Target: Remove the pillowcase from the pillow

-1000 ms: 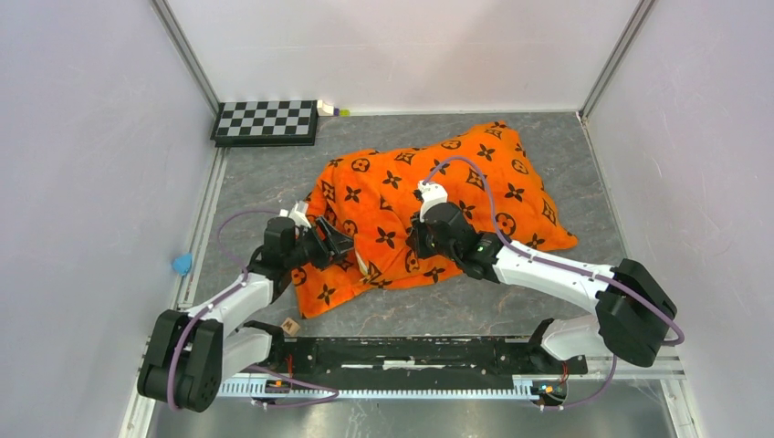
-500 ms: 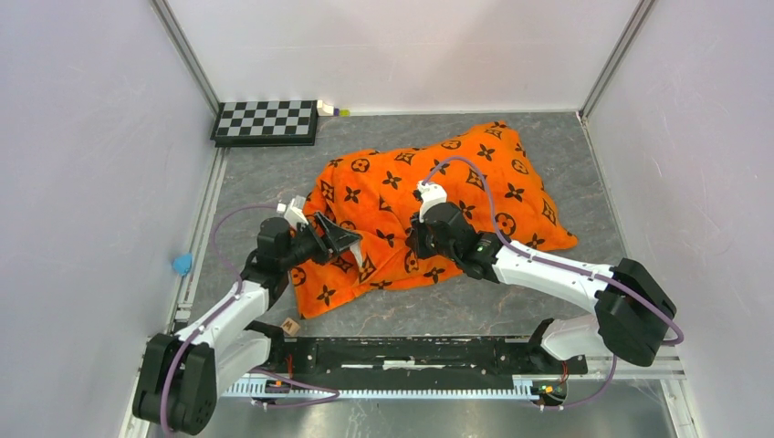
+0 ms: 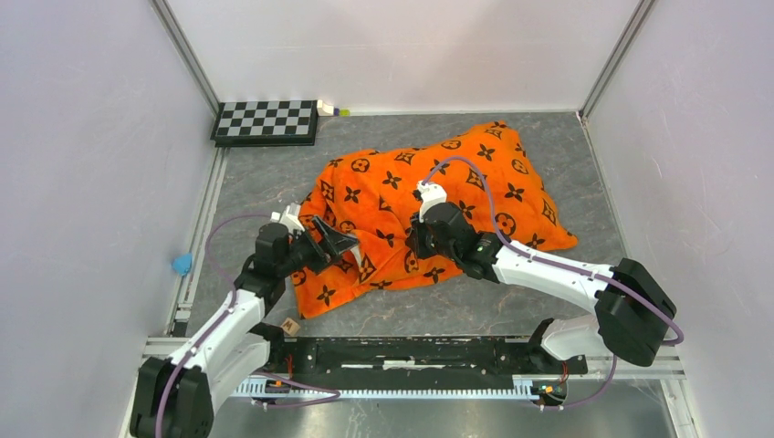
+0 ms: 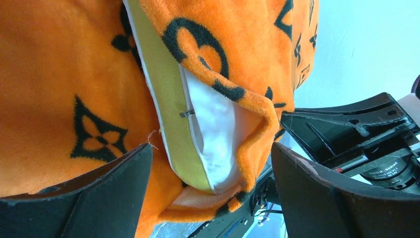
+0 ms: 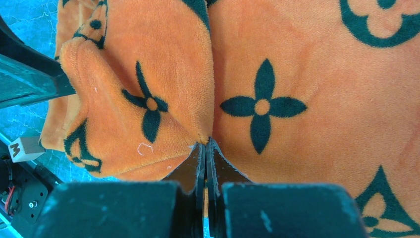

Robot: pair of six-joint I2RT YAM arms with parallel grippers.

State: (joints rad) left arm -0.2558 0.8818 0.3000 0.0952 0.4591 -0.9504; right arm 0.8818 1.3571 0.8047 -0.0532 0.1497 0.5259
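The orange pillowcase [image 3: 456,173] lies mid-table, its long axis running from 8 o'clock to 2 o'clock in the top view, with the pillow [image 4: 213,124] inside. At the cover's 8 o'clock end the opening gapes: the left wrist view shows the pillow's white corner and its yellow-green band [image 4: 166,94] peeking out under the orange hem. The left gripper [image 3: 345,245] sits at that end, at 9 o'clock of the right gripper [image 5: 205,145], jaws spread wide on either side of the exposed corner. The right gripper, near the cover's 6 o'clock edge, has its fingers pressed together, pinching a fold of pillowcase
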